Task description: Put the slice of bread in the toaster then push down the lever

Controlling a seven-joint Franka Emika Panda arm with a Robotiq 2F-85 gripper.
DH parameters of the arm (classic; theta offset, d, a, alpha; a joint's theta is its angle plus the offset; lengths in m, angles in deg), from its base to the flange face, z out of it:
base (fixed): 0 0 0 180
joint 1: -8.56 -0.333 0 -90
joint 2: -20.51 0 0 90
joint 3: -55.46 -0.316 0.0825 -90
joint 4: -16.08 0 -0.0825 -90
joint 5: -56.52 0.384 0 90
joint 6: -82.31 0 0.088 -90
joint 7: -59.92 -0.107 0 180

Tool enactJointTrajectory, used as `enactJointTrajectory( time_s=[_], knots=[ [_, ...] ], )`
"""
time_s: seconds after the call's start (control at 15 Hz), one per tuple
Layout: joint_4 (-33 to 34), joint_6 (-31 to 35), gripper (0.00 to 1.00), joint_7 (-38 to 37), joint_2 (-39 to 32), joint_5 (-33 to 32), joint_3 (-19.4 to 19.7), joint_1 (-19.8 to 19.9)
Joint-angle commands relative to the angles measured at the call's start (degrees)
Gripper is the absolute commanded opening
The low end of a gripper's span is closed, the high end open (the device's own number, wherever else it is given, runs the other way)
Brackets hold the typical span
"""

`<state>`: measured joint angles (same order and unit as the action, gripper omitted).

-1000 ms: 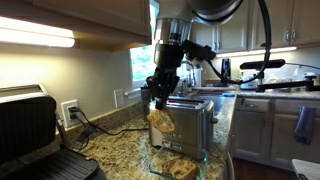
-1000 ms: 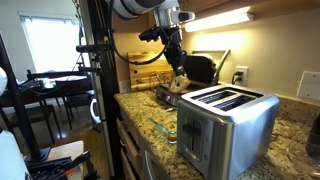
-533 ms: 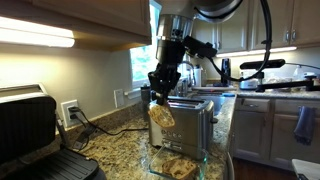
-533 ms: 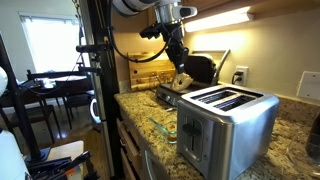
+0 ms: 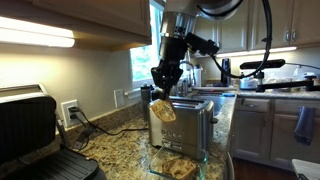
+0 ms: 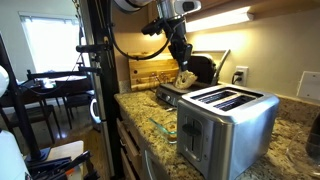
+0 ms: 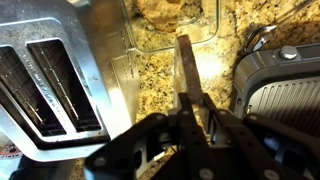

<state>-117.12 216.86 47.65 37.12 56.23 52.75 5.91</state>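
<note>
My end effector (image 5: 160, 96) is clamped nearly shut on the slice of bread (image 5: 163, 111), pinching it at its top edge so the slice hangs down, tilted a little. In an exterior view the slice is in the air just beside the toaster (image 5: 190, 122), about level with the toaster's top and not touching it. From the opposite side I see the end effector (image 6: 183, 71) and the slice (image 6: 185, 79) beyond the far end of the toaster (image 6: 228, 120), higher than its top. Through the wrist view the slice (image 7: 187, 62) shows edge-on, a thin dark strip running out from between the fingers (image 7: 176, 108). The toaster (image 7: 50, 85) lies off to one side there, both long slots facing up. The slice is over the speckled counter (image 7: 160, 78) next to the toaster, not over the slots. On the side of the slice away from the toaster sits a grill (image 7: 280, 85) with its ribbed plate showing. A glass dish (image 5: 154, 166) with more bread in it stands on the counter close against the toaster's end, below the hanging slice
</note>
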Motion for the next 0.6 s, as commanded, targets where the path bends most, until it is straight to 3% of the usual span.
enactJointTrajectory(
  time_s=[0.0, 0.53],
  knots=[
    [-2.1, 1.3, 0.05, 0.9, 3.4, 1.3, 0.3, 0.8],
    [-2.0, 1.4, 0.05, 0.7, 5.0, 1.3, 0.8, 1.6]
  ],
)
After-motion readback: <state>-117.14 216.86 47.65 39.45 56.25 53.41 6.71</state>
